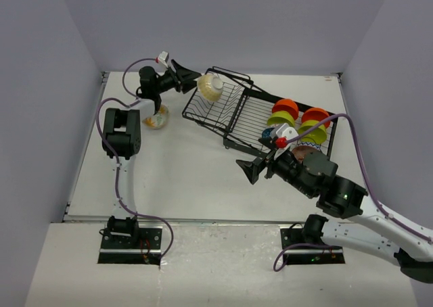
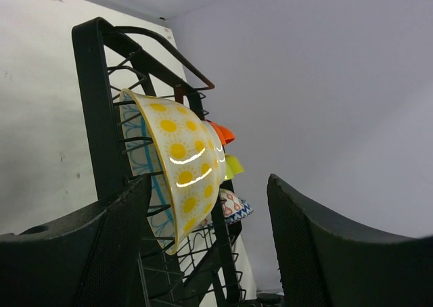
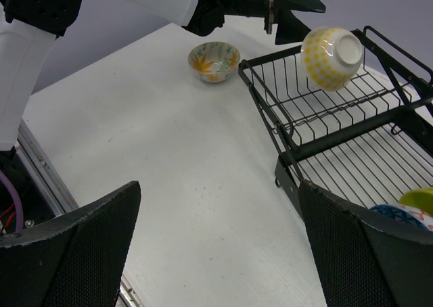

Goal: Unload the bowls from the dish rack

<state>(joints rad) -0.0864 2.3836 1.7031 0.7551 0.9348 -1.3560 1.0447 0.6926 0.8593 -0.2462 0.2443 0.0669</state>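
The black dish rack (image 1: 237, 114) lies at the table's centre right. A cream-yellow bowl (image 1: 210, 87) with yellow dots leans on its side in the rack's left section. My left gripper (image 1: 195, 79) is open right beside this bowl; in the left wrist view the bowl (image 2: 183, 165) stands just ahead of the gripper (image 2: 208, 185), near the left finger, not gripped. Orange (image 1: 285, 107), lime green (image 1: 280, 120), blue patterned (image 1: 270, 132) and brownish pink (image 1: 304, 151) bowls stand in the right section. A white floral bowl (image 1: 156, 120) sits on the table. My right gripper (image 1: 254, 166) is open and empty.
The right gripper (image 3: 218, 189) hovers over bare table just in front of the rack's near corner (image 3: 284, 168). The floral bowl (image 3: 214, 60) stands upright left of the rack, under the left arm. Purple cables run along both arms. Grey walls enclose the table.
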